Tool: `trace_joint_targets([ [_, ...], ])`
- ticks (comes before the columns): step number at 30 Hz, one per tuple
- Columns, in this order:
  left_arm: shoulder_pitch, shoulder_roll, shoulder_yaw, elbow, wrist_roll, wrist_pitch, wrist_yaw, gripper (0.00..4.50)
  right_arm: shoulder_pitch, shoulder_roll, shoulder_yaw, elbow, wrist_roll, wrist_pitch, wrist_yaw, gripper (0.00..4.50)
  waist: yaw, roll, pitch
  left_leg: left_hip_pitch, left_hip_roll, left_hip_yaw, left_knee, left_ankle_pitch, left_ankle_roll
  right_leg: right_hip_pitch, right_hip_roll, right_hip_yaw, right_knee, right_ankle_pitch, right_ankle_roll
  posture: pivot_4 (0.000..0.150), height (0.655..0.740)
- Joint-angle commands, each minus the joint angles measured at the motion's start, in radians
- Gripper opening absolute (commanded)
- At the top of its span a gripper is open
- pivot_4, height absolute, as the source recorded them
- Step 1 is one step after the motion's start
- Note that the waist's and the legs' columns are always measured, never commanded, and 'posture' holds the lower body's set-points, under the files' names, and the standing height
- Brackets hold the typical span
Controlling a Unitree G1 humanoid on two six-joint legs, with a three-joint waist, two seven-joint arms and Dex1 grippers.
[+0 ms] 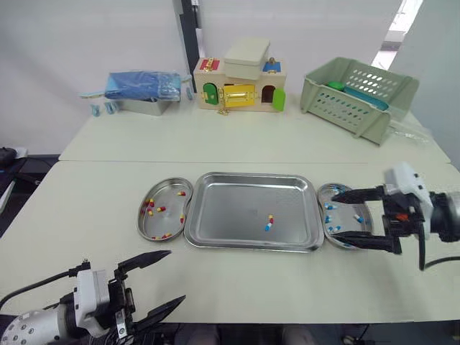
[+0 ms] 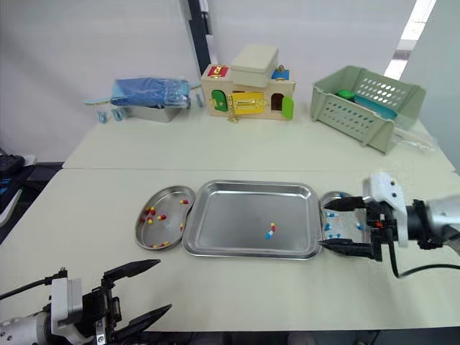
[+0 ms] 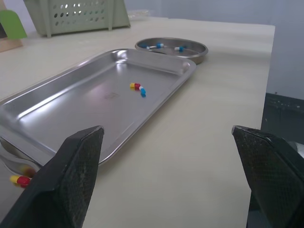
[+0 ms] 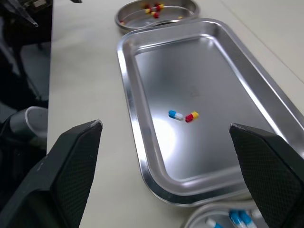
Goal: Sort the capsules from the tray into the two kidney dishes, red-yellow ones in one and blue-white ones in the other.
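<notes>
The silver tray (image 1: 230,208) carries one red-yellow capsule (image 4: 192,116) and one blue-white capsule (image 4: 175,114). The silver 9 o'clock dish (image 1: 172,208) holds red-yellow capsules, and the 3 o'clock dish (image 3: 202,51) holds blue-white ones. The tabletop (image 1: 93,201) is cream. Toward 12 o'clock are a pale green basket (image 1: 338,97), a beige toy house (image 1: 241,79) with green, yellow, red and blue doors, and a blue bundle (image 1: 140,84).

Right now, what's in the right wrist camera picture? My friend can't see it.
A blue-white capsule and a red-yellow capsule lie side by side in a steel tray, seen between the black fingers of the open right gripper. A kidney dish of red-yellow capsules sits beyond the tray, and a second dish of blue-white ones sits nearer the gripper.
</notes>
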Motion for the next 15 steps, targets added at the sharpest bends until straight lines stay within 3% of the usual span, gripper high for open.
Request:
trace_joint_targets([
  [1,0.024,-0.009,-0.02,-0.006,-0.01,-0.047,0.005,4.47,-0.189,0.061,0.199,0.077,-0.114,-0.044,0.089,4.5,0.002,-0.001,0.0,0.0,0.0,0.0,0.0,0.0,0.0,0.0,0.0,0.0,-0.001,0.0,0.0,0.15,0.74],
  [10,0.045,-0.038,-0.061,0.015,-0.004,-0.111,0.052,4.47,-0.588,0.316,0.519,0.388,-0.405,-0.29,0.295,4.5,0.0,0.0,0.001,0.0,0.0,-0.001,0.0,0.0,0.0,-0.001,-0.001,0.0,0.001,0.0,0.0,0.15,0.74],
  [15,0.057,-0.046,-0.08,0.013,-0.001,-0.135,0.082,4.47,-0.679,0.409,0.623,0.522,-0.551,-0.439,0.355,4.5,-0.004,0.0,0.001,0.0,0.0,-0.001,0.0,0.0,0.0,-0.002,0.0,-0.001,0.002,0.0,0.0,0.15,0.74],
])
